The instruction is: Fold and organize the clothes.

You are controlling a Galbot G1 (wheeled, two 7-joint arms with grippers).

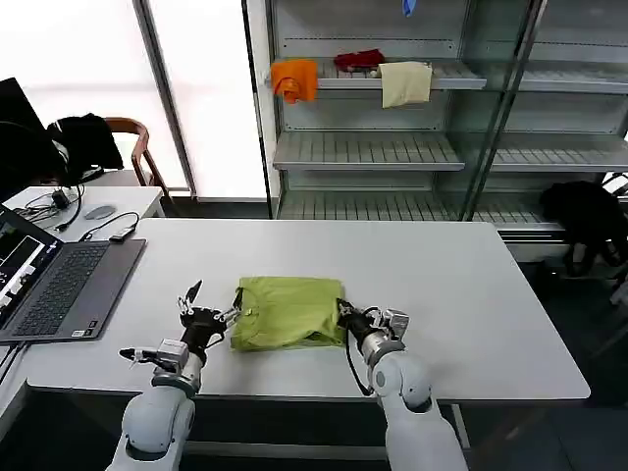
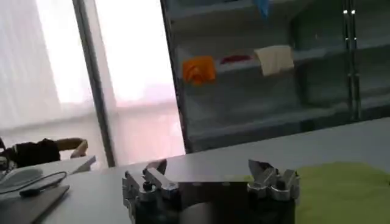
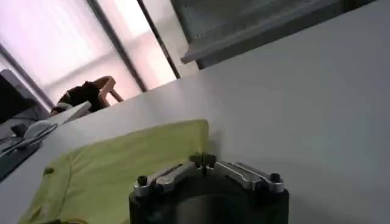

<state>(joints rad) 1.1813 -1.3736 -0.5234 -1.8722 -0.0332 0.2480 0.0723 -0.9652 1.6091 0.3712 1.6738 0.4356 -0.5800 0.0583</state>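
Note:
The clothes are one lime yellow-green T-shirt (image 1: 289,309), lying folded into a compact rectangle near the front of the white table (image 1: 471,285). My left gripper (image 1: 211,306) is open just off the shirt's left edge, nothing between its fingers. In the left wrist view the open left gripper (image 2: 210,173) has the shirt (image 2: 341,189) off to one side. My right gripper (image 1: 345,316) is shut at the shirt's right edge. In the right wrist view the right gripper (image 3: 202,159) has its tips meeting right at the edge of the shirt (image 3: 122,170); no fabric shows between them.
An open laptop (image 1: 59,285) with cables lies on the table's left. Behind the table stand metal shelves holding an orange cloth (image 1: 294,78), a red cloth (image 1: 358,61) and a cream cloth (image 1: 405,83). A chair with a black garment (image 1: 83,137) is far left.

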